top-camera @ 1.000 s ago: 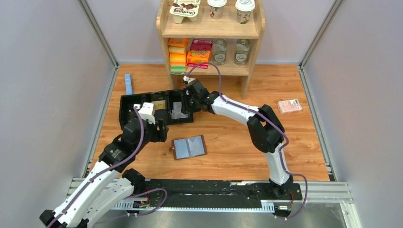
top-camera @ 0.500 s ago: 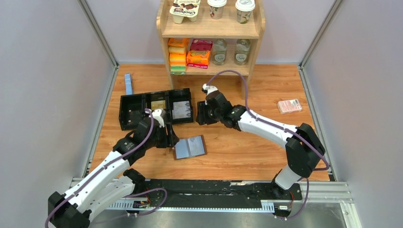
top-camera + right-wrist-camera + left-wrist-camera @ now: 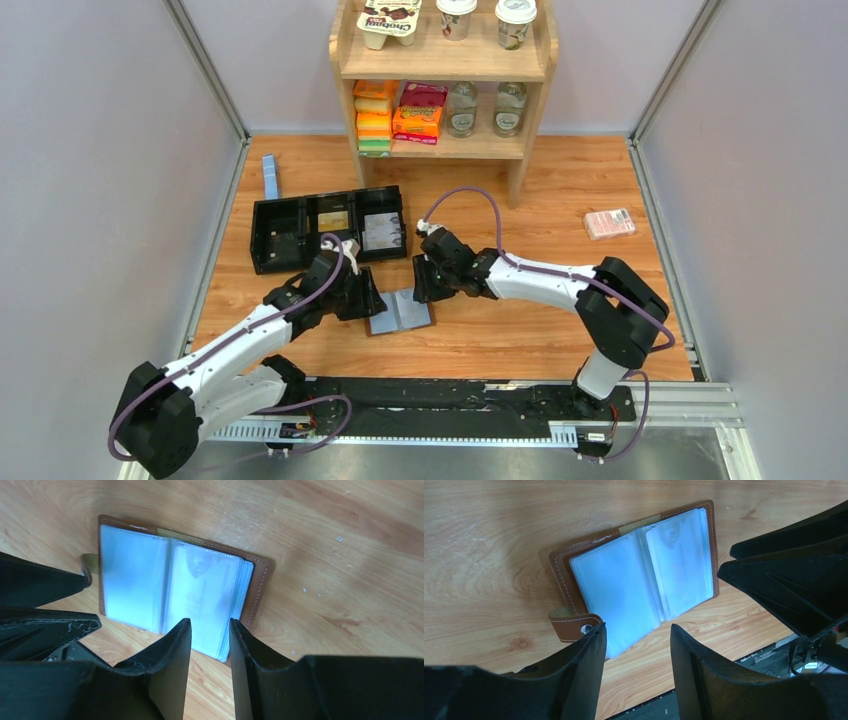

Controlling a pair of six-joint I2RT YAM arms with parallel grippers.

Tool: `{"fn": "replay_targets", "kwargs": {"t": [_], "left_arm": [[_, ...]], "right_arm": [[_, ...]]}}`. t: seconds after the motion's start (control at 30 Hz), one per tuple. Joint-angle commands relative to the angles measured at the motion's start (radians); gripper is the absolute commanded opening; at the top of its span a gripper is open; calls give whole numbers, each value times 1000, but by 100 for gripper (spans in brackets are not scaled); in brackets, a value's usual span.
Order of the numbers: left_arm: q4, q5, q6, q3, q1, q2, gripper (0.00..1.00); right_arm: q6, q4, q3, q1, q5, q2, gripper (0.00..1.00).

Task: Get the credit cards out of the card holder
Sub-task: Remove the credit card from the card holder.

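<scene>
card holder point(image 3: 401, 310): one
black tray point(image 3: 330, 195): one, with three compartments
credit cards point(image 3: 205, 597): three in sight, one in the holder, two point(image 3: 381, 232) in the tray
wooden shelf point(image 3: 445, 68): one
lidded cups point(image 3: 457, 17) point(image 3: 516, 20): two
glass jars point(image 3: 462, 108) point(image 3: 509, 108): two
pink-red packet point(image 3: 609, 223): one
blue strip point(image 3: 270, 176): one

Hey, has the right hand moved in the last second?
Yes. The right hand came away from the shelf, toward the robot, and is now at the card holder.

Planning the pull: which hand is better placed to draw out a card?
Likely right: the right hand hovers part shut over the card holder page showing a card; the left hand sits by the clasp.
</scene>
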Motion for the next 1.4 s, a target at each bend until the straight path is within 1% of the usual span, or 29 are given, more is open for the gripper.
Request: {"fn": "replay_targets", "kwargs": {"t": [0.0,0.13,0.3,0.53,0.63,0.77,0.8,0.87,1.1,1.13,1.37], "left_arm": [[85,15,-39,-17,-5,53,57],[99,17,-58,-34,-5,100,56],[110,21,-81,-54,-5,142,53],[124,29,-96,-69,-5,165,41],[122,29,-99,-70,-5,173,41],[119,26,-105,-74,-5,177,41],[118,25,-107,-75,-5,177,41],[118,23,-107,-74,-5,180,40],[118,25,-109,-74,-5,190,40],[118,25,-109,-74,-5,191,40],[121,26,-110,-75,-5,197,40]], "right_arm": [[20,36,22,11,-10,57,36],[20,39,20,16,-10,89,36],[16,44,23,20,-28,103,35],[10,48,29,23,-50,94,35],[4,31,35,28,-12,76,36],[-13,-10,54,42,53,42,42],[-18,-13,57,45,100,37,43],[-25,-18,63,46,110,36,43],[-26,11,66,50,71,68,40],[-26,13,68,50,36,76,40],[-32,34,66,50,-13,117,36]]}}
